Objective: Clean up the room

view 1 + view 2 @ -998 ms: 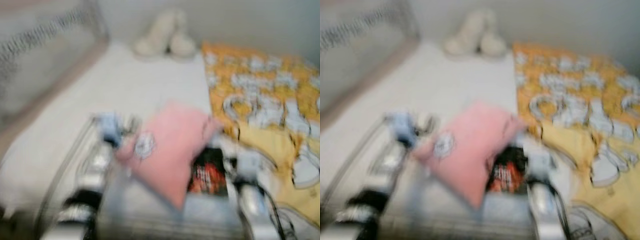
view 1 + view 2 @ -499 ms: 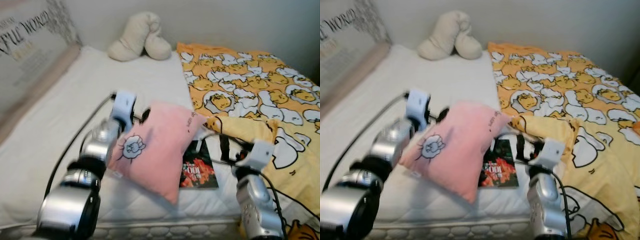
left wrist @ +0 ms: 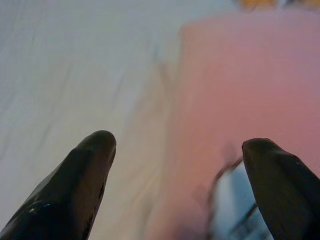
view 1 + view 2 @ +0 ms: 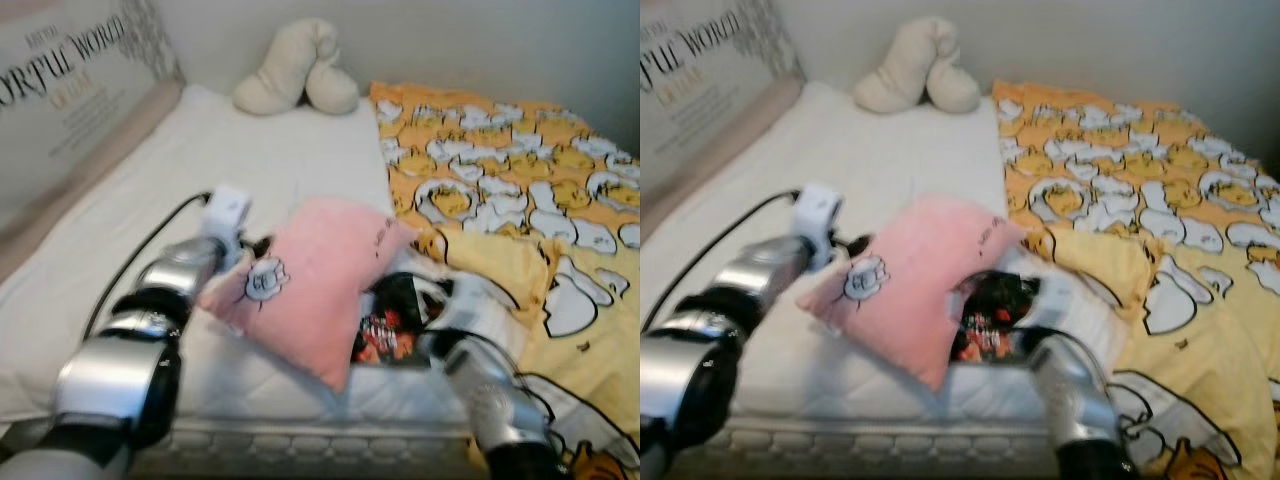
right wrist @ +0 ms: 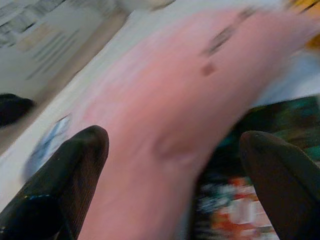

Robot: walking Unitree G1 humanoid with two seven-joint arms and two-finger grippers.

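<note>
Left wrist view: left end effector (image 3: 175,165) spread at pink pillow (image 4: 315,285) edge; right end effector (image 5: 172,165) spread too.

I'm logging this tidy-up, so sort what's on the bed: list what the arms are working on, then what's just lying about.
Being worked on:
- pink pillow, with the left end effector open at its edge and the right end effector open facing it
- dark book partly under the pillow

Lying about:
- cream plush toy
- yellow patterned blanket
- white mattress

We note a white mattress (image 4: 250,170). On it: pink pillow (image 4: 315,280) near front edge, dark book (image 4: 390,325) just beside, partly under it; cream plush (image 4: 295,80) at far end; yellow patterned blanket (image 4: 510,200) covering right side.
</note>
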